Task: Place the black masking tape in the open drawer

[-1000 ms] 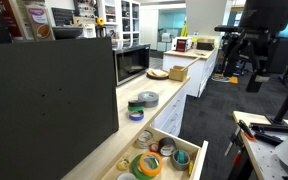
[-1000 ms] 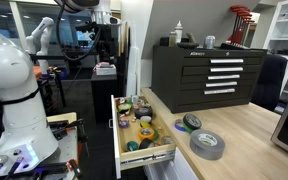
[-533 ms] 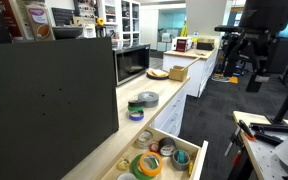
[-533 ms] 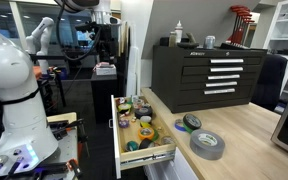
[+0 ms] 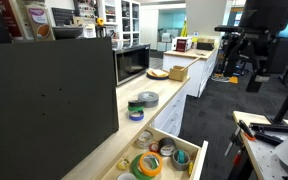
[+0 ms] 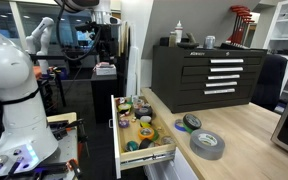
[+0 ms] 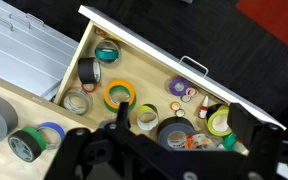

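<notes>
Black masking tape [image 7: 26,143] lying flat on the desk [image 6: 249,135], outside the open drawer [image 7: 149,70], just beside a small blue roll [image 7: 52,131], end effector [image 7: 182,124] pointing down over the drawer, fingers apart and empty, tape well off to one side.

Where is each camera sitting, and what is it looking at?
Exterior view: beside the counter, looks along it over the open drawer; part of the arm shows at right.
Exterior view: faces the drawer and tool chest; white robot arm at left.
Wrist view: overhead, looking down into the drawer; end effector at bottom.
All share the drawer and black masking tape.
</notes>
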Robot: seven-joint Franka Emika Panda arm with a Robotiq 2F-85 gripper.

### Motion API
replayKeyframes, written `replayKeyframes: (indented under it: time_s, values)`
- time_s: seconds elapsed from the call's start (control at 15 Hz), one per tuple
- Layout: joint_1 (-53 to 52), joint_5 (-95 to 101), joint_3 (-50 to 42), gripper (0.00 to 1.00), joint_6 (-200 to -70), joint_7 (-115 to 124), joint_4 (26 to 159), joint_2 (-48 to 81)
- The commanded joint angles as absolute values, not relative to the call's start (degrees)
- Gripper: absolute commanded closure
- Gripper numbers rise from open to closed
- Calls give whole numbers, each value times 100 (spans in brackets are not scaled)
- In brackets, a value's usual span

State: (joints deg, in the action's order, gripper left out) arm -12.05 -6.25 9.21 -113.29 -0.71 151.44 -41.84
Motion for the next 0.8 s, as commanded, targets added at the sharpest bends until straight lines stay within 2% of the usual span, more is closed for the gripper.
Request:
replayKeyframes:
  time_s: [0.0, 0.73]
  values:
    - [-1217, -616, 910, 0, -11317, -61, 15133, -4180]
    - [-1156, -553, 910, 0, -11429, -46, 15163, -4125]
